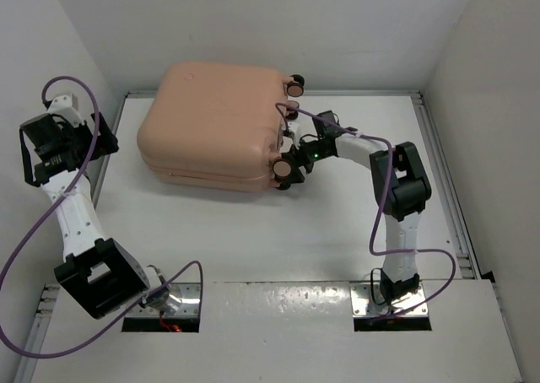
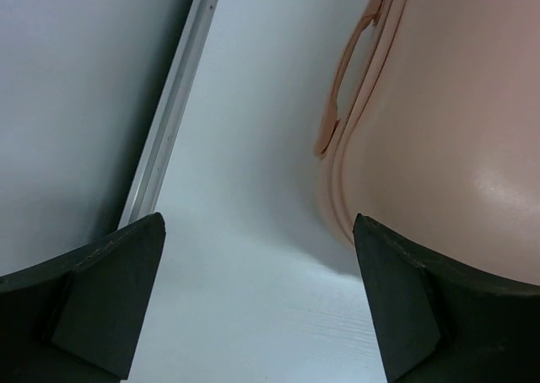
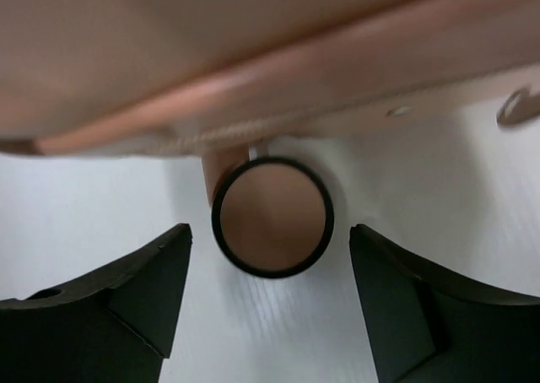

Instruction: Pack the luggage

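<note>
The luggage (image 1: pixel 215 126), a large salmon-pink hard-shell suitcase, lies shut and flat at the back of the table, with its dark-rimmed wheels on its right side. My right gripper (image 1: pixel 295 158) is open at that side. In the right wrist view its fingers (image 3: pixel 152 290) stand either side of one wheel (image 3: pixel 272 216) without touching it, the gripper (image 3: pixel 270 233) just before it. My left gripper (image 1: pixel 67 147) is open and empty, raised near the left wall. In the left wrist view the gripper (image 2: pixel 257 223) faces bare table beside the luggage (image 2: pixel 456 121) and its side handle (image 2: pixel 346 79).
White walls close in the table on the left, back and right. A metal rail (image 2: pixel 173 105) runs along the table's left edge. Two more wheels (image 1: pixel 295 85) stick out at the luggage's far right corner. Purple cables loop from both arms.
</note>
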Robot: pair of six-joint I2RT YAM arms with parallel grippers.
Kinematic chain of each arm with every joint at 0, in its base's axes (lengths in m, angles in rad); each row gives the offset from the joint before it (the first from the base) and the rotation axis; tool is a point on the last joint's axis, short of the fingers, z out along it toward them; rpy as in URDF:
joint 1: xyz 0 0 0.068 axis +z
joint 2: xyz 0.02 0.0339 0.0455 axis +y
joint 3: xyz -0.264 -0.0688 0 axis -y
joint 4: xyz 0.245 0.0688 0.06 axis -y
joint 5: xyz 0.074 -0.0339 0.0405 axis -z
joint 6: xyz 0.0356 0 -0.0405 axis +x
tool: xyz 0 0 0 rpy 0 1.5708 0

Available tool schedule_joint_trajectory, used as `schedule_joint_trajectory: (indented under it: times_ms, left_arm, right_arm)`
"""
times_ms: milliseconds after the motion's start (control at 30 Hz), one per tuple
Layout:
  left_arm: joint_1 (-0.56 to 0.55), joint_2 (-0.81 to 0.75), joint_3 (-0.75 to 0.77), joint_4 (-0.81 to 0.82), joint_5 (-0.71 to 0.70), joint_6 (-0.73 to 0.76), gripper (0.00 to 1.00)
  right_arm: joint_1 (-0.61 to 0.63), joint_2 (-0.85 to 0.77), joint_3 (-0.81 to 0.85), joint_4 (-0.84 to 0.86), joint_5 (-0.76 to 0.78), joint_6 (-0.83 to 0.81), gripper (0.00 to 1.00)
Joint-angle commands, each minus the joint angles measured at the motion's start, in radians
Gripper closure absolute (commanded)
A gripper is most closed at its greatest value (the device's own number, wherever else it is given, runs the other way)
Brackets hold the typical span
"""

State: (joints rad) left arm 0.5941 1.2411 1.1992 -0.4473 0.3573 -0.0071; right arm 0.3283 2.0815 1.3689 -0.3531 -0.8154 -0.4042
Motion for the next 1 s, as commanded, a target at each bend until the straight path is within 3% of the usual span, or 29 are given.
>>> schedule_joint_trajectory:
  times_ms: [0,167,300,467,600,733,867,967]
  left_arm:
    - [0.042,-0.029,-0.016,-0.048,0.017,-0.016,0.01]
    - [0.085,-0.038,-0.039,-0.057,0.017,0.004,0.01]
    - [0.098,0.003,-0.015,-0.164,0.017,0.047,0.02]
    - [0.125,0.052,0.003,-0.3,0.19,0.127,0.09]
    - [0.134,0.075,0.003,-0.373,0.19,0.136,0.14]
    - [0.134,0.075,-0.05,-0.409,0.279,0.164,0.17]
    - [0.108,0.119,-0.127,-0.352,0.316,0.087,0.18]
    - [0.079,0.179,-0.184,-0.246,0.354,-0.022,0.18]
  right_arm:
    - [0.003,0.009,0.048,0.097,-0.125,0.056,0.24]
    - [0.032,0.011,-0.016,0.177,-0.134,0.047,0.22]
    - [0.07,0.052,0.025,0.123,-0.136,0.038,0.29]
    - [0.116,0.069,0.059,0.018,-0.163,0.015,0.45]
    - [0.158,0.075,0.118,-0.248,-0.252,-0.128,0.56]
    - [0.215,0.0,0.046,-0.354,-0.317,-0.29,0.63]
    - [0.239,-0.082,0.03,-0.46,-0.32,-0.455,0.69]
    - [0.218,-0.162,0.016,-0.455,-0.321,-0.533,0.64]
